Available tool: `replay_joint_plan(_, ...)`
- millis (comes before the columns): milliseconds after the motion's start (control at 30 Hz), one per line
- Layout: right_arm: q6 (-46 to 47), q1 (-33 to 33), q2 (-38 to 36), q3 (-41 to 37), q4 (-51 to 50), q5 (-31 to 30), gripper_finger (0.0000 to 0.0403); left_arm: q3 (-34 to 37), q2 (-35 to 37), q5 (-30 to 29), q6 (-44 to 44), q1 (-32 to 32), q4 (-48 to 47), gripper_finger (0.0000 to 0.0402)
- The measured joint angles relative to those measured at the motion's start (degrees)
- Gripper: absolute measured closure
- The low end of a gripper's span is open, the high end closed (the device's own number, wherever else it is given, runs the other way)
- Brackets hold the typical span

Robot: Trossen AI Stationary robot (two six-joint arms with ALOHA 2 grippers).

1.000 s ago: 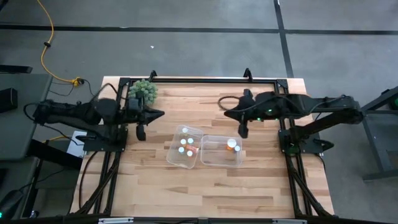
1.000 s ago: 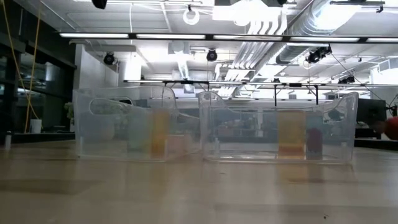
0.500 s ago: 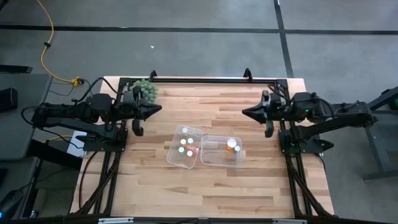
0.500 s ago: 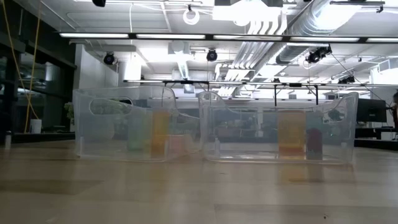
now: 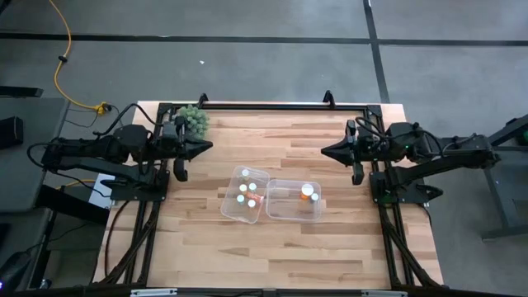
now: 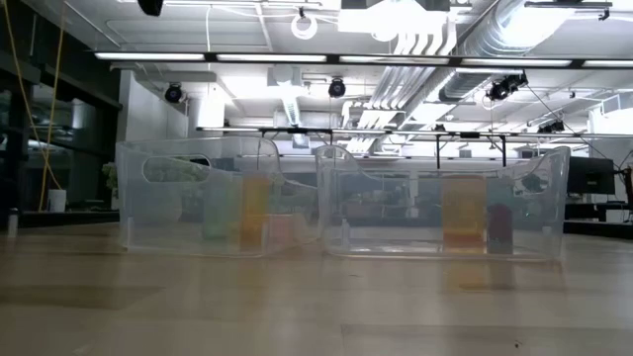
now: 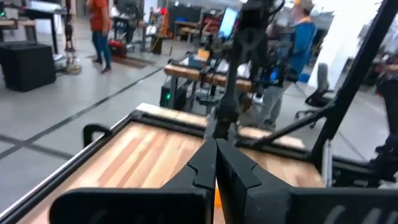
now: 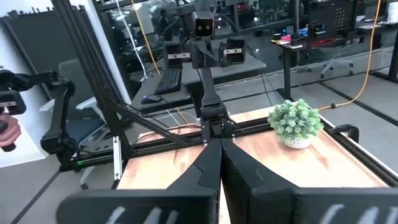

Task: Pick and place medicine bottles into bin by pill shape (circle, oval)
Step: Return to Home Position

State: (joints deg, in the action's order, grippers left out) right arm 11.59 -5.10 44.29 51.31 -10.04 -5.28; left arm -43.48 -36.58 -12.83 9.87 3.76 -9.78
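Observation:
Two clear bins stand side by side mid-table. The left bin (image 5: 245, 195) holds several medicine bottles (image 5: 242, 188) with white caps. The right bin (image 5: 294, 200) holds one orange bottle (image 5: 307, 190) and a smaller, darker one. The low view shows both bins (image 6: 198, 198) (image 6: 440, 203), with orange bottles (image 6: 254, 210) (image 6: 462, 213) standing upright inside. My left gripper (image 5: 211, 146) (image 7: 216, 163) is shut and empty, held level above the table's far left. My right gripper (image 5: 324, 150) (image 8: 219, 163) is shut and empty, held level at the far right. Both point at each other.
A fuzzy green plant ball (image 5: 191, 120) (image 8: 295, 122) sits at the far left corner beside my left arm. A black frame rail (image 5: 264, 105) runs along the far edge. People move in the room beyond the table. Bare wood lies in front of the bins.
My right gripper has drawn back from above the right bin toward the table's right edge, then held still. The bottles and bins have stayed in place.

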Motion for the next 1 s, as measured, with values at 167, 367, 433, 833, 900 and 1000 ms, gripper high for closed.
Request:
replay_joint_plan(167, -0.1, 0.0, 0.0, 0.0, 0.0, -0.2, 0.0403, 6.4, 8.1, 3.4, 1.1, 3.4, -0.5, 0.0402)
replay_joint_plan(367, 1.8, 0.0, 0.0, 0.0, -0.6, -0.5, 0.0403, 22.9, 22.8, 3.6, 5.7, 5.3, 8.0, 0.0401)
replay_joint_plan(433, 4.0, 0.0, 0.0, 0.0, -1.3, -0.5, 0.0403, 27.7, 26.6, 3.6, 6.5, 5.2, 11.1, 0.0402)
replay_joint_plan(833, 9.5, 0.0, 0.0, 0.0, -1.3, -0.6, 0.0403, 42.8, 36.4, 7.3, 11.1, 5.2, 15.1, 0.0401)
replay_joint_plan(900, 10.7, 0.0, 0.0, 0.0, -1.3, -0.6, 0.0403, 42.8, 36.4, 7.6, 9.7, 5.2, 11.7, 0.0401)
replay_joint_plan(1000, 12.0, 0.0, 0.0, 0.0, -1.3, -0.5, 0.0403, 42.8, 36.3, 12.4, 6.2, 5.2, 10.4, 0.0401)
